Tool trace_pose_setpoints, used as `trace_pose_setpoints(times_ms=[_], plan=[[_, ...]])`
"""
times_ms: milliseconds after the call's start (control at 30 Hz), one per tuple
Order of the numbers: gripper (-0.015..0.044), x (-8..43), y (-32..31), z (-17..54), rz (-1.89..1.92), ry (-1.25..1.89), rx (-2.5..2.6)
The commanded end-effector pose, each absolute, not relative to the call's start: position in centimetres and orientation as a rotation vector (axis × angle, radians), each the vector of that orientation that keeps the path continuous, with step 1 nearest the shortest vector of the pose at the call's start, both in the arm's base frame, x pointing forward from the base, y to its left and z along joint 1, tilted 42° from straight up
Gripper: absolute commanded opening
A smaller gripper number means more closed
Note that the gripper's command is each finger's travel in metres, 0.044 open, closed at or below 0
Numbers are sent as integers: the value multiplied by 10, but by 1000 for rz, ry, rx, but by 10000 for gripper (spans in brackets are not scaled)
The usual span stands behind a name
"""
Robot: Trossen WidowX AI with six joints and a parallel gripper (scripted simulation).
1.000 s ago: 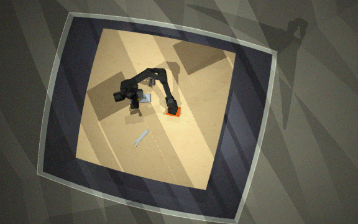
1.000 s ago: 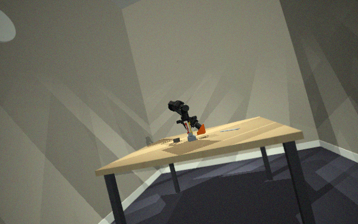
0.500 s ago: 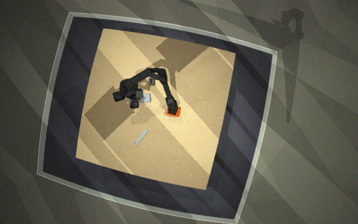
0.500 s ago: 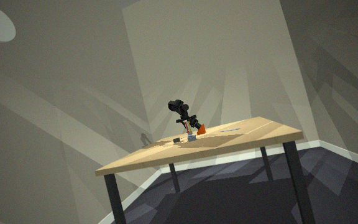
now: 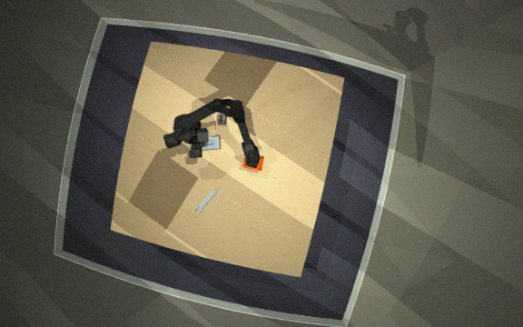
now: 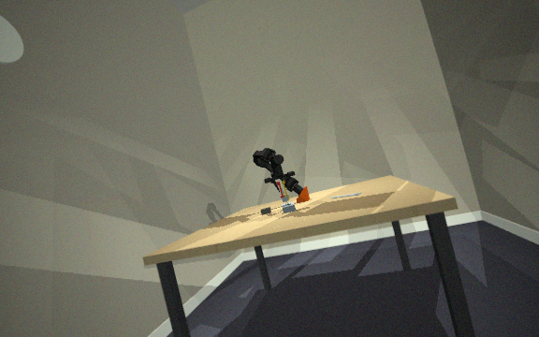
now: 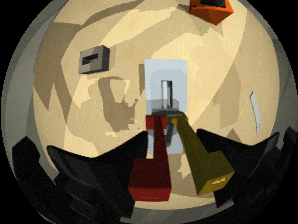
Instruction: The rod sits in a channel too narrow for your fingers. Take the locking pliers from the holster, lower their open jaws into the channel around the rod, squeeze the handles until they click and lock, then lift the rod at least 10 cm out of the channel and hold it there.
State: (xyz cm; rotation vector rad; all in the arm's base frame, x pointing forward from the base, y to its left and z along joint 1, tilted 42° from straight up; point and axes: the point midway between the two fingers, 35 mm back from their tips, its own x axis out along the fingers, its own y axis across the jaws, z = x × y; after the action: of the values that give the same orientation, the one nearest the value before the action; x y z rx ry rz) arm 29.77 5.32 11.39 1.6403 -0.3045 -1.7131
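The gripper (image 5: 200, 143) (image 6: 280, 178) (image 7: 173, 135) is holding the pliers (image 5: 202, 144) (image 6: 280, 189) (image 7: 159, 150), with one finger on the outer side of each handle. The fingers stand partly apart, because the handles fill the space between them. One handle is red, the other is yellow — they spread away from each other toward their free ends, and the grey jaws point downward.

Under the jaws there is a pale blue block (image 5: 216, 143) (image 6: 288, 208) (image 7: 177, 70) on the wooden table (image 5: 261, 218) (image 6: 298, 225) (image 7: 225, 50). In its top is a narrow channel (image 7: 166, 82). Inside it shows a light grey strip, which looks like the rod (image 7: 165, 94), low in the block and not lifted out. I cannot tell if the tips of the jaws are already inside the channel, or if they touch the rod.

The holster (image 5: 222, 119) (image 6: 266, 211) (image 7: 94, 59), a dark grey block with a slot, stands near the blue block, and the pliers are out of it. The arm (image 5: 245, 132) (image 6: 293, 183) rises from an orange base (image 5: 260, 166) (image 6: 303, 195) (image 7: 215, 15) and bends over to the work. A pale wrench (image 5: 206, 201) (image 6: 346, 195) (image 7: 255, 112) lies flat on the table, well apart from the blue block.
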Motion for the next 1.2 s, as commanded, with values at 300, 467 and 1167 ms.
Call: trace_pose_setpoints(times_ms=[300,467,1167], plan=[[101,299,60,127,-1698,-308,1652],[101,299,62,130,-1697,-307,1653],[101,308,82,148,-1569,-231,1761]])
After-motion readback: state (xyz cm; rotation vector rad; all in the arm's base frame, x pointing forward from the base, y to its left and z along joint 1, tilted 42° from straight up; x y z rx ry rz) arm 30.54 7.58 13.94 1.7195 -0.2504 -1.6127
